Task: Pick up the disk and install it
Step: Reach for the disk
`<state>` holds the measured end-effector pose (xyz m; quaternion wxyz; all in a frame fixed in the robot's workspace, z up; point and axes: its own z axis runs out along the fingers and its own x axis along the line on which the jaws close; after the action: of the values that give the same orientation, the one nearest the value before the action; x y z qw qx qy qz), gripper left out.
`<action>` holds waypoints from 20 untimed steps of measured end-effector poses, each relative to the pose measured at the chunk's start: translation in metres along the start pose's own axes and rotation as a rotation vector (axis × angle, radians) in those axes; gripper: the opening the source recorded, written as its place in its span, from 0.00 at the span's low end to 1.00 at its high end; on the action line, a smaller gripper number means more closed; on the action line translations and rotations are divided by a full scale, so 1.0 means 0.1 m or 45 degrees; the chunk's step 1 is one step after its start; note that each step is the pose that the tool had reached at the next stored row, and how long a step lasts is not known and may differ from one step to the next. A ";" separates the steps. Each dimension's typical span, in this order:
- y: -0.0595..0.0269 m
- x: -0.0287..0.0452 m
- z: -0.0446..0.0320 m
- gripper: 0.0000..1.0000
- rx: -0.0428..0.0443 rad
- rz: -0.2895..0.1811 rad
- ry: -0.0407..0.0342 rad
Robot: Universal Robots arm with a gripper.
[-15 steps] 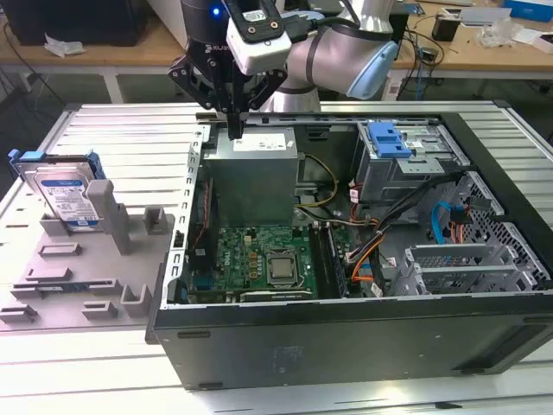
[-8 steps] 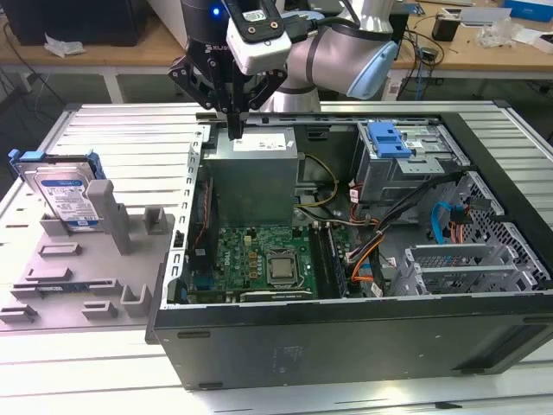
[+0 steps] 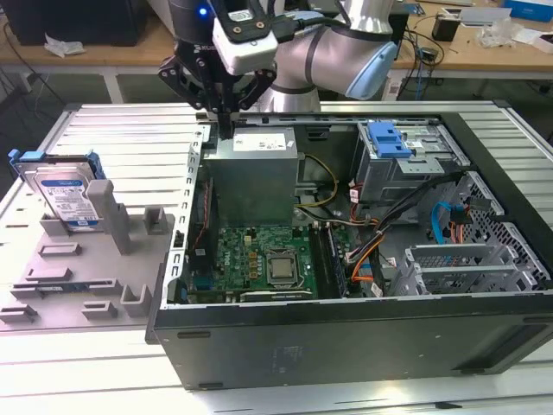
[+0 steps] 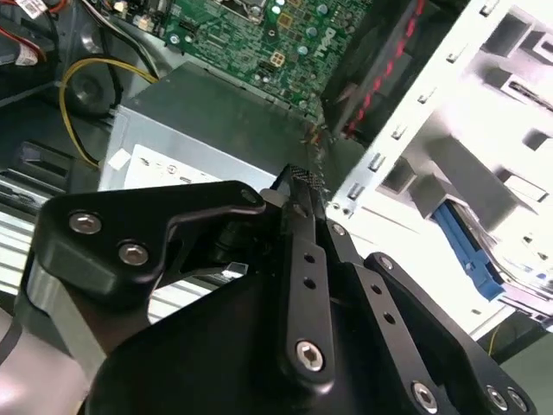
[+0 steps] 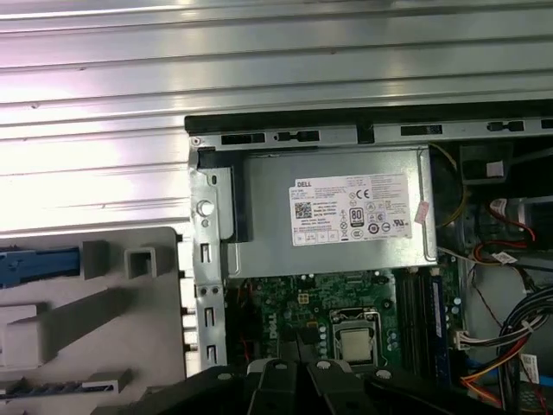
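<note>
An open black computer case [image 3: 346, 337] lay on its side on a slatted metal table [image 3: 130, 130], its interior facing up, as a silver-and-blue robot arm [image 3: 328, 56] reached in from the far side. At the exterior view's left of the case sat a grey fixture plate [image 3: 78, 268] with raised posts and slots. Inside the case, the grey power supply [image 3: 259, 173] filled the far corner, with the green motherboard [image 3: 251, 255] just in front of it and a grey metal drive cage [image 3: 406, 169] toward the exterior view's right, topped by a blue plastic latch [image 3: 389, 138]. The disk [image 3: 65, 194], silver with a blue-and-white label and a blue bracket, stood on edge in the fixture, leaning against a grey post, well apart from the arm. The black gripper [image 3: 224, 130] hung above the case wall beside the power supply, its fingers clenched together on nothing; in the second wrist view the fingertips [image 4: 300, 177] met over the supply's edge, and the first wrist view showed the supply's white label [image 5: 350, 210] below.
</note>
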<state>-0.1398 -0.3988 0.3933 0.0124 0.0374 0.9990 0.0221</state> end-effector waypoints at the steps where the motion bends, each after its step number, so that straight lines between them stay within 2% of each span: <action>1: -0.005 0.062 -0.001 0.11 0.000 0.000 -0.0001; 2: -0.013 0.175 -0.005 0.11 0.000 0.000 0.0000; 6: -0.030 0.449 -0.011 0.11 0.000 0.000 0.0005; 11: -0.032 0.678 -0.015 0.11 0.000 0.000 0.0013; 20: 0.055 1.059 0.000 0.11 0.000 0.001 0.0013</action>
<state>-0.2449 -0.3854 0.3911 0.0118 0.0376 0.9990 0.0221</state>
